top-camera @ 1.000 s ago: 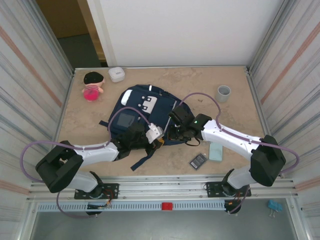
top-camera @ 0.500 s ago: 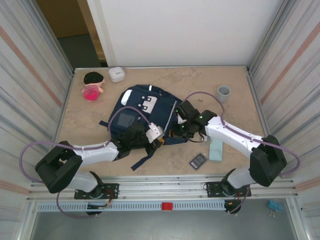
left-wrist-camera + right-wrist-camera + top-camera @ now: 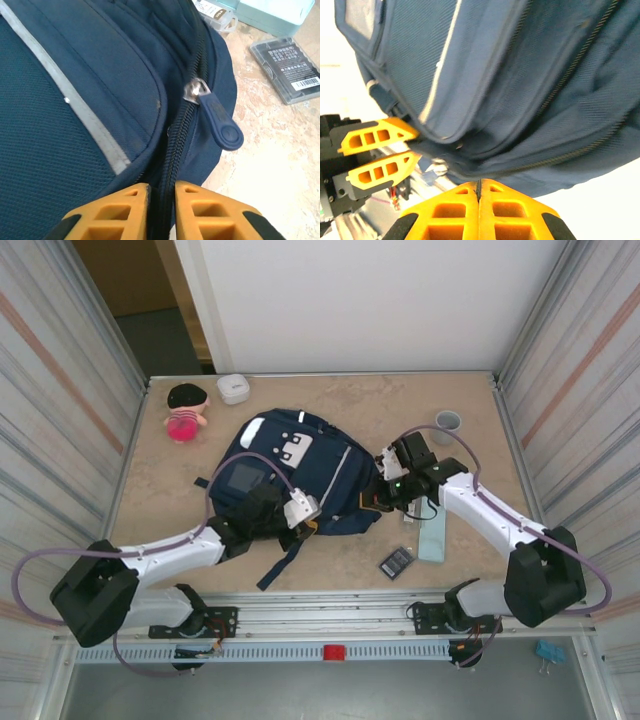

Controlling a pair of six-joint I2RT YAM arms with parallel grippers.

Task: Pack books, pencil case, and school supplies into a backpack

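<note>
Two sets of fingers at one backpack [image 3: 290,465], viewed from above: bag navy with white patches, flat on the counter [image 3: 480,470], left of centre. Left fingers [image 3: 311,527] at its near edge, right fingers [image 3: 380,501] at its right edge. Pencil case [image 3: 432,538], pale teal, on the counter just right of the backpack, beneath the right arm. Dark grey gridded rectangle [image 3: 396,561] beside the case's near-left corner, apart from the bag. Grey cup [image 3: 447,422] at far right, small white box [image 3: 233,388] and doll [image 3: 185,410] at far left, all well apart from the bag.

Left wrist view: orange left fingers [image 3: 120,210] narrowly apart, astride the backpack's zipper track; pinching or merely straddling, impossible to tell. Blue zipper pull [image 3: 220,125] lying over the bag's edge just ahead. Beyond, on bare counter, the gridded rectangle, a small pale bar [image 3: 216,14] and a corner of the pencil case.

Right wrist view: right fingers [image 3: 455,210] pressed together, no gap, tips at the backpack's lower rim; anything thin between them not discernible. Left fingers at the left, slightly parted at the bag's edge.
</note>
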